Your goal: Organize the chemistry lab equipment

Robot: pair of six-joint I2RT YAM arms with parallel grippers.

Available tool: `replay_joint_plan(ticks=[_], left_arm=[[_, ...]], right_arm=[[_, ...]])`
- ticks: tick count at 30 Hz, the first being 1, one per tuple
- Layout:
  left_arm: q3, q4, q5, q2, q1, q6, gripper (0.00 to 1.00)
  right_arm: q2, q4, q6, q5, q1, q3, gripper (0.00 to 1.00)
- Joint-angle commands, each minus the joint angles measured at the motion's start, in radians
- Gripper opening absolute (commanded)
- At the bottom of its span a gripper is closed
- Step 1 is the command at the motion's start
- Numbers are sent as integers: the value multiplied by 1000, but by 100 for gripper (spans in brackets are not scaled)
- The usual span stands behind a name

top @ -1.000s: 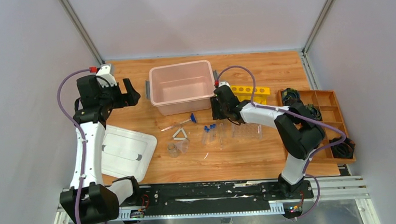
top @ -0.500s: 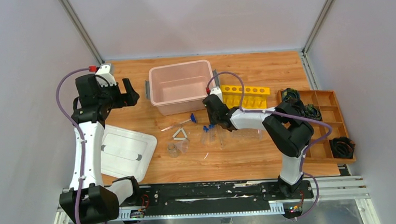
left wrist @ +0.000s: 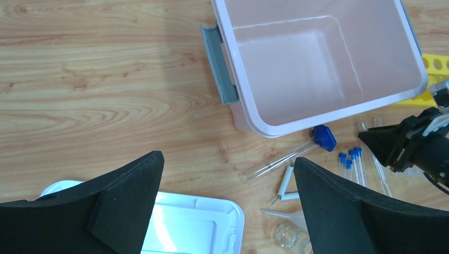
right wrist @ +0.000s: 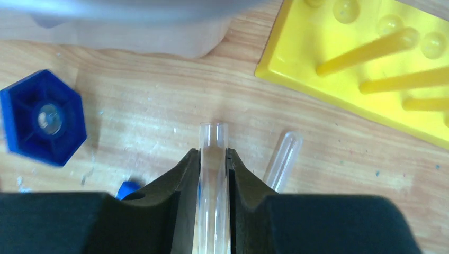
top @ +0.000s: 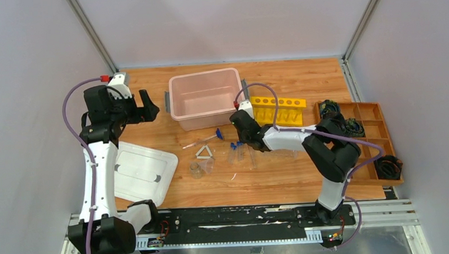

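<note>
My right gripper (top: 240,139) is shut on a clear uncapped tube (right wrist: 213,135), low over the table beside the small blue-capped tubes (top: 236,146). A second clear tube (right wrist: 283,153) lies just right of it. The thin clear rod (top: 201,142) with its blue hexagonal tip (right wrist: 42,116) lies in front of the pink bin (top: 206,98). The white triangle (top: 204,154) and a small clear cup (top: 197,170) sit nearer. The clear tube rack (top: 282,151) is partly hidden by my right arm. My left gripper (top: 149,107) is open and empty, high and left of the bin.
A yellow tube rack (top: 278,110) stands right of the bin. A wooden compartment tray (top: 367,139) with black coiled items is at the right edge. A white lid (top: 142,170) lies at the near left. The left wrist view shows the bin (left wrist: 317,69) and lid (left wrist: 185,227).
My right gripper has moved only slightly, but has closed and now grips a clear tube. The left arm has barely moved.
</note>
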Motion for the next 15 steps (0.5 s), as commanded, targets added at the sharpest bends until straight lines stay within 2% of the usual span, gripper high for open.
replay_joint_plan(ticks=[1, 10, 13, 15], left_arm=[[38, -30, 74, -15, 4, 45, 100], [84, -112, 249, -29, 4, 104, 100], [83, -113, 303, -52, -22, 98, 100], [81, -115, 311, -69, -86, 91, 100]], right_arm=[[-155, 15, 24, 51, 38, -55, 2], [-436, -11, 109, 74, 151, -147, 0], [-505, -8, 130, 81, 202, -117, 0], [-520, -5, 125, 91, 227, -57, 0]])
